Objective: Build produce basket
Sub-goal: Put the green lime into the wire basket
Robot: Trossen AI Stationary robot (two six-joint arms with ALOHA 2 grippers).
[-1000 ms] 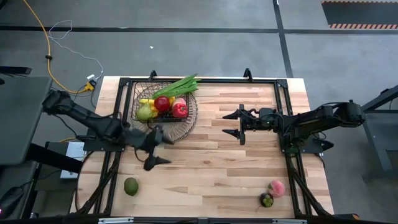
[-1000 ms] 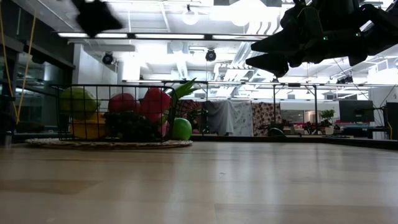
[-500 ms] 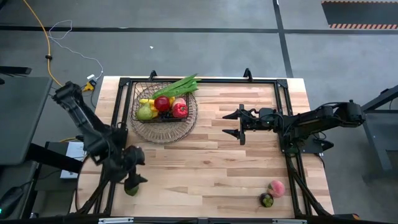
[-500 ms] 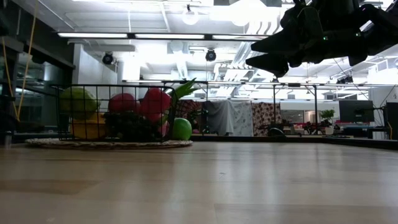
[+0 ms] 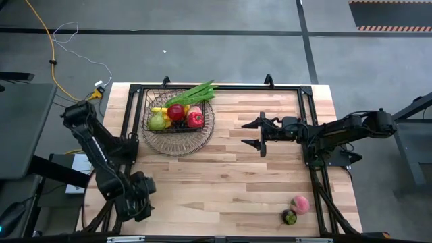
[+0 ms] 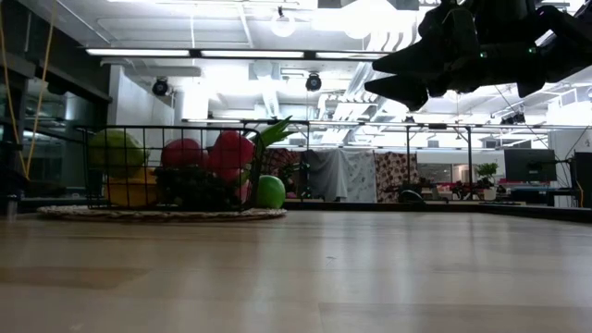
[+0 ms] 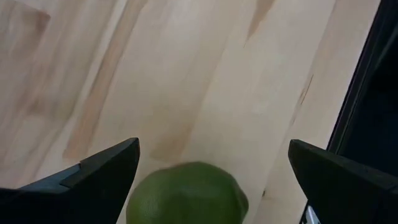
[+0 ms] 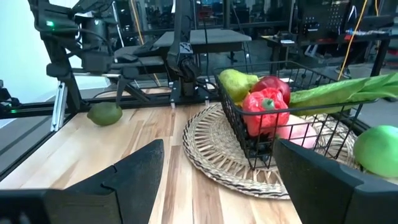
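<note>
The dark wire basket (image 5: 177,121) stands on a woven mat at the table's far left, holding red, green and yellow produce and a long green stalk (image 5: 196,92). A green fruit (image 7: 186,193) lies on the wood at the near left corner. My left gripper (image 5: 138,202) hangs over it, open and pointing down, and hides it in the high view. In the left wrist view its fingers (image 7: 99,174) stand on either side of the fruit, apart from it. My right gripper (image 5: 248,133) waits open and level over mid-table, facing the basket (image 8: 273,124).
A pink fruit (image 5: 300,204) and a dark purple one (image 5: 289,217) lie together near the table's near right corner. A black frame rail (image 5: 223,88) runs around the table's edges. Bare wood lies between the basket and the near edge.
My left gripper has swung from beside the basket toward the table's near left corner. It has sunk and tipped to point down over the green fruit, staying open. The fruit has not moved.
</note>
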